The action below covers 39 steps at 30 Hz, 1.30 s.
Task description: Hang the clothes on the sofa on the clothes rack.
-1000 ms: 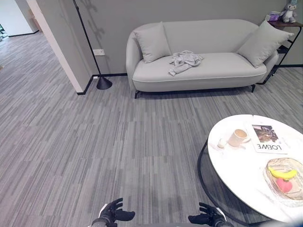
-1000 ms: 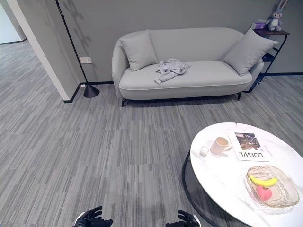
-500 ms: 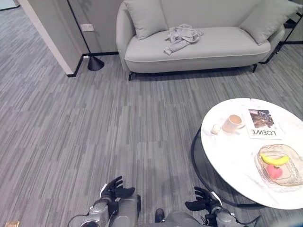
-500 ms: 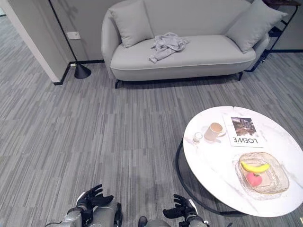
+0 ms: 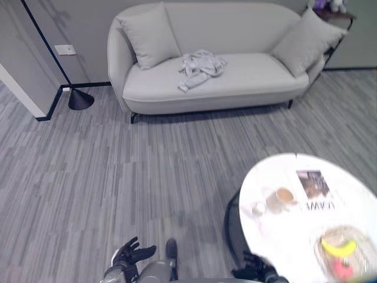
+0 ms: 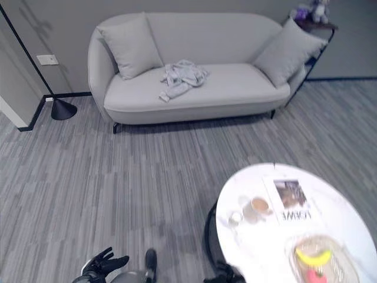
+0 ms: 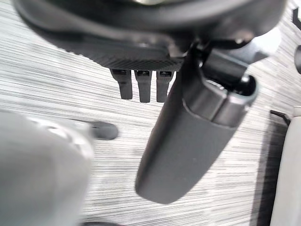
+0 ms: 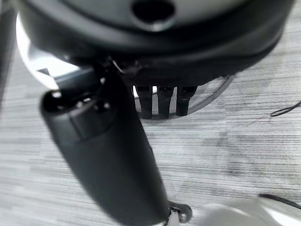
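Note:
A crumpled light grey garment (image 5: 199,66) lies on the seat of the grey sofa (image 5: 247,88), left of its middle, seen again in the right eye view as the garment (image 6: 181,76). Both hands hang low, far from the sofa. My left hand (image 5: 130,254) is at the bottom left with straight, spread fingers and holds nothing; its fingers (image 7: 142,84) point down over the floor. My right hand (image 5: 254,273) is at the bottom, beside the round table, with straight fingers (image 8: 163,101) and nothing in it.
A round white table (image 5: 347,194) at the lower right carries a cup (image 5: 283,197), a magazine (image 5: 314,188) and a glass bowl with a banana (image 5: 339,247). Two cushions sit on the sofa ends. A floor lamp base (image 5: 80,99) stands left of the sofa; a shelf (image 5: 330,17) at its right.
The camera has turned: the sofa and table have shifted in the picture. Both hands stay low and empty with straight fingers.

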{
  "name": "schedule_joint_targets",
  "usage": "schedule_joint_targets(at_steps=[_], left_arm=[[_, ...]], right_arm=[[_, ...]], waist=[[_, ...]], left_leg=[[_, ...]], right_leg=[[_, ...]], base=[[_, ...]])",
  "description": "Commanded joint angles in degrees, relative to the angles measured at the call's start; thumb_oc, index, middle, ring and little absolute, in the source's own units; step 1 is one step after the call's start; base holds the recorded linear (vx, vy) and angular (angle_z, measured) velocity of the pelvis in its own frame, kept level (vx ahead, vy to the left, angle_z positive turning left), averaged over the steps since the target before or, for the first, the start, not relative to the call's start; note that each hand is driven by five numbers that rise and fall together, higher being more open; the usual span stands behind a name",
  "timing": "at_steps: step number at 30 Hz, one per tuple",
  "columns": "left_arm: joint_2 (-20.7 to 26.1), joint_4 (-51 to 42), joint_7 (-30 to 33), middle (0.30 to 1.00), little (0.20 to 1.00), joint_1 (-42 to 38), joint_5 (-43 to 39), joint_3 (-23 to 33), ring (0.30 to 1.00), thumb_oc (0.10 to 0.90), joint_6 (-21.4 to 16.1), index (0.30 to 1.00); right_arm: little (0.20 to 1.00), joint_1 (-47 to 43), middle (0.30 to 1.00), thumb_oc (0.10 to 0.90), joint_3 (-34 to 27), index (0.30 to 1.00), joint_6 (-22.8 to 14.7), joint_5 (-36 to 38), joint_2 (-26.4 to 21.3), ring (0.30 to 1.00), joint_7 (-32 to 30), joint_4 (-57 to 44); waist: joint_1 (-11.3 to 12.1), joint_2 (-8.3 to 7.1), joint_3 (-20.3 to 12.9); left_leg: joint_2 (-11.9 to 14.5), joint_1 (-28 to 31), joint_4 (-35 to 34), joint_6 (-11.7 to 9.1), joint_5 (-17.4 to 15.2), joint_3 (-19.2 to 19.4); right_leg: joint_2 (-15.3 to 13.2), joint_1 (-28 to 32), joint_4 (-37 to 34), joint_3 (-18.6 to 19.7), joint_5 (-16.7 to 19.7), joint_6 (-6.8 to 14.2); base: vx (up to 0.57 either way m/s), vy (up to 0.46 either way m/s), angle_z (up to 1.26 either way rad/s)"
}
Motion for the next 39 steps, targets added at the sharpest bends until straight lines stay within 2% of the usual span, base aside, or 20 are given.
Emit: schedule_joint_targets(at_steps=[1, 4, 5, 6, 9, 11, 13, 16, 19, 21, 23, 24, 25, 26, 29, 32, 34, 37, 38, 39], left_arm=[[2.0, -3.6, -1.41, 0.9, 0.9, 1.67, -0.04, -0.25, 0.9, 0.8, -1.47, 0.9], [1.84, -4.2, -1.89, 0.9, 0.9, 1.47, -0.72, -0.41, 0.9, 0.8, -1.53, 0.9], [1.82, -4.2, -1.89, 0.9, 0.9, 1.46, -0.72, -0.4, 0.9, 0.8, -1.53, 0.9], [1.52, -4.07, -2.06, 0.9, 0.9, 1.41, -0.41, -0.46, 0.9, 0.8, -1.51, 0.9], [1.1, -1.41, -2.34, 0.9, 0.9, 0.75, 2.4, 0.13, 0.9, 0.8, -1.67, 0.9], [0.42, 0.52, -2.73, 0.9, 0.9, 0.45, 4.6, 0.49, 0.9, 0.8, -1.31, 0.9], [-0.03, 1.78, -3.55, 0.9, 0.9, 0.91, 5.51, 0.24, 0.9, 0.8, -1.21, 0.9], [-1.23, 1.77, -3.84, 0.9, 0.9, 2.24, 4.64, 0.08, 0.9, 0.8, -1.11, 0.9], [-1.02, 0.63, -4.2, 0.9, 0.9, 2.62, 3.14, -0.63, 0.9, 0.8, -0.41, 0.9], [-0.85, 0.64, -3.4, 0.9, 0.9, 2.44, 3.04, -1.09, 0.9, 0.8, -0.33, 0.9], [-1.03, 0.12, -3.25, 0.9, 0.9, 2.32, 1.61, -1.14, 0.9, 0.8, -0.51, 0.9], [-1.28, 0.06, -3.38, 0.9, 0.9, 2.35, 1.0, -0.93, 0.9, 0.8, -0.75, 0.9], [-1.26, -1.55, -3.31, 0.9, 0.9, 2.82, 0.27, -1.42, 0.9, 0.8, -0.83, 0.9], [-1.25, -1.55, -3.31, 0.9, 0.9, 2.82, 0.27, -1.42, 0.9, 0.8, -0.83, 0.9], [-1.19, -2.13, -3.12, 0.9, 0.9, 2.71, 1.46, -2.47, 0.9, 0.8, -1.16, 0.9], [-1.07, 0.35, -2.59, 0.9, 0.9, 2.5, 2.56, -1.9, 0.9, 0.8, -0.88, 0.9], [-1.14, 2.33, -2.64, 0.9, 0.9, 3.52, 3.7, -0.87, 0.9, 0.8, -0.83, 0.9], [-0.7, 3.24, -2.11, 0.9, 0.9, 3.73, 5.27, -0.64, 0.9, 0.8, -0.68, 0.9], [-0.48, 3.71, -2.06, 0.9, 0.9, 3.47, 6.89, -1.11, 0.9, 0.8, -0.46, 0.9], [-0.16, 3.45, -2.14, 0.9, 0.9, 3.34, 7.49, -1.46, 0.9, 0.8, -0.13, 0.9]], right_arm=[[0.9, -5.15, 0.9, 0.8, -2.9, 0.9, -2.52, 0.97, -1.41, 0.9, -0.02, -4.9], [0.9, -4.62, 0.9, 0.8, -2.99, 0.9, -2.71, 1.59, -1.88, 0.9, 0.27, -7.49], [0.9, -4.62, 0.9, 0.8, -2.99, 0.9, -2.71, 1.59, -1.89, 0.9, 0.26, -7.5], [0.9, -4.16, 0.9, 0.8, -3.49, 0.9, -2.75, 2.09, -2.11, 0.9, 0.28, -8.72], [0.9, -2.99, 0.9, 0.8, -4.09, 0.9, -2.95, 2.28, -2.11, 0.9, 0.33, -8.75], [0.9, -2.63, 0.9, 0.8, -4.07, 0.9, -2.84, 1.5, -2.02, 0.9, 0.36, -9.14], [0.9, -1.71, 0.9, 0.8, -4.51, 0.9, -2.83, 2.08, -2.43, 0.9, 0.92, -9.48], [0.9, -0.54, 0.9, 0.8, -4.55, 0.9, -2.98, 2.38, -3.11, 0.9, 1.54, -8.98], [0.9, -0.19, 0.9, 0.8, -5.24, 0.9, -3.02, 4.34, -4.13, 0.9, 1.22, -9.29], [0.9, -1.4, 0.9, 0.8, -4.81, 0.9, -2.55, 3.97, -4.46, 0.9, 0.19, -6.54], [0.9, -2.45, 0.9, 0.8, -4.27, 0.9, -2.26, 4.14, -4.2, 0.9, 0.26, -4.38], [0.9, -3.14, 0.9, 0.8, -3.81, 0.9, -2.4, 4.13, -4.05, 0.9, 0.48, -3.53], [0.9, -3.38, 0.9, 0.8, -3.68, 0.9, -2.48, 4.31, -4.11, 0.9, 0.39, -3.05], [0.9, -3.38, 0.9, 0.8, -3.68, 0.9, -2.49, 4.31, -4.1, 0.9, 0.39, -3.05], [0.9, -4.25, 0.9, 0.8, -3.21, 0.9, -2.97, 4.05, -4.18, 0.9, 0.13, -0.73], [0.9, -4.97, 0.9, 0.8, -3.04, 0.9, -2.23, 2.97, -2.99, 0.9, 0.03, 3.63], [0.9, -4.27, 0.9, 0.8, -2.66, 0.9, -1.92, 1.74, -1.78, 0.9, 1.16, 4.96], [0.9, -3.62, 0.9, 0.8, -2.95, 0.9, -1.5, 1.04, -0.63, 0.9, 1.64, 6.87], [0.9, -3.3, 0.9, 0.8, -3.22, 0.9, -1.24, 0.08, -0.28, 0.9, 1.94, 8.6], [0.9, -3.39, 0.9, 0.8, -3.0, 0.9, -0.93, -0.72, -0.21, 0.9, 2.05, 8.8]], waist=[[-0.1, 2.42, 3.71], [-3.19, 4.06, 5.77], [-3.23, 4.15, 5.74], [-5.0, 3.78, 6.53], [-7.73, 2.34, 6.81], [-8.67, 2.32, 6.95], [-9.34, 2.5, 6.08], [-8.98, 3.13, 5.97], [-7.49, 1.92, 7.51], [-5.58, 1.21, 8.59], [-4.14, 0.16, 8.23], [-2.82, 0.09, 8.2], [-1.82, 0.34, 7.75], [-1.81, 0.23, 7.76], [-0.43, 1.95, 6.99], [0.14, 1.92, 5.96], [1.19, 2.9, 3.98], [2.14, 1.63, 1.11], [2.44, 0.83, 0.01], [2.23, 0.88, 0.34]], left_leg=[[4.11, 3.37, -4.95, -7.95, 2.99, -1.61], [4.05, 9.23, -4.95, -8.19, -0.85, -4.16], [4.14, 9.18, -4.95, -8.22, -0.84, -4.21], [3.39, 12.9, -4.95, -8.57, -3.24, -6.14], [2.0, 18.49, -4.95, -9.67, -7.51, -9.57], [2.34, 21.97, -4.95, -10.5, -10.15, -11.14], [2.81, 24.75, -4.95, -10.92, -10.48, -12.42], [4.97, 21.83, 9.13, -14.32, -4.96, -12.05], [6.19, 8.51, 35.93, -18.38, 8.15, -10.48], [5.99, 0.45, 46.0, -17.11, 7.32, -9.4], [5.42, -5.45, 43.78, -15.26, 5.08, -7.28], [6.68, -6.95, 37.2, -14.69, 3.86, -6.03], [7.63, -6.17, 22.34, -13.46, 3.06, -4.99], [7.52, -5.99, 21.99, -13.44, 3.27, -4.93], [8.87, -6.11, -1.84, -14.39, 6.84, -4.9], [10.27, -9.68, -4.95, -15.65, 5.9, -1.94], [10.07, -7.58, -4.95, -15.62, 8.83, -2.59], [7.5, -5.51, -4.95, -14.56, 10.9, -2.7], [4.42, -2.21, -4.95, -12.04, 9.38, -1.91], [3.19, 0.05, -4.95, -10.57, 7.82, -1.8]], right_leg=[[-10.34, -1.02, -14.85, -0.18, 21.31, 1.53], [-6.64, -6.74, -24.44, -5.61, 11.83, 0.12], [-6.53, -6.68, -24.63, -5.7, 11.94, 0.08], [-2.26, -9.16, -35.57, -4.42, 12.41, 1.17], [3.09, -13.29, -51.56, 0.28, 16.06, 3.78], [3.68, -16.16, -53.59, -3.31, 17.08, 5.07], [3.8, -14.97, -53.59, -5.46, 17.08, 3.94], [5.0, -9.08, -53.59, -3.35, 18.28, 1.39], [5.18, -2.63, -53.59, -2.3, 14.8, -1.89], [6.01, 1.19, -53.59, -0.53, 12.17, -3.47], [5.54, 3.51, -53.59, 1.16, 10.78, -3.69], [6.09, 5.13, -53.59, 2.0, 9.45, -3.51], [5.95, 7.25, -53.59, 2.61, 7.58, -3.22], [5.83, 7.27, -53.59, 2.63, 7.58, -3.2], [7.22, 11.62, -53.59, 2.67, 4.2, -2.61], [6.6, 16.86, -53.59, 3.96, 2.28, -2.14], [5.91, 19.27, -53.59, 5.78, 1.53, -1.63], [2.17, 19.79, -48.83, 6.77, 5.59, 0.71], [-1.51, 16.14, -36.81, 6.45, 16.55, 4.51], [-2.8, 13.57, -28.91, 6.01, 22.04, 5.56]], base=[[0.64, 0.249, 0.4], [0.53, 0.045, 0.73], [0.58, -0.088, 0.56], [0.59, -0.126, 0.6], [0.72, -0.135, 0.92], [0.65, -0.147, 0.95], [0.67, -0.197, 0.65], [0.59, -0.277, 0.72], [0.41, -0.335, 0.36], [0.43, -0.279, -0.04], [0.47, -0.204, -0.24], [0.69, -0.125, -0.52], [0.55, -0.068, -0.64], [0.54, -0.014, -0.71], [0.46, 0.012, -0.76], [0.62, 0.03, -0.37], [0.83, 0.14, -0.5], [0.68, 0.17, -0.55], [0.63, 0.19, -0.51], [0.75, 0.265, -0.41]])
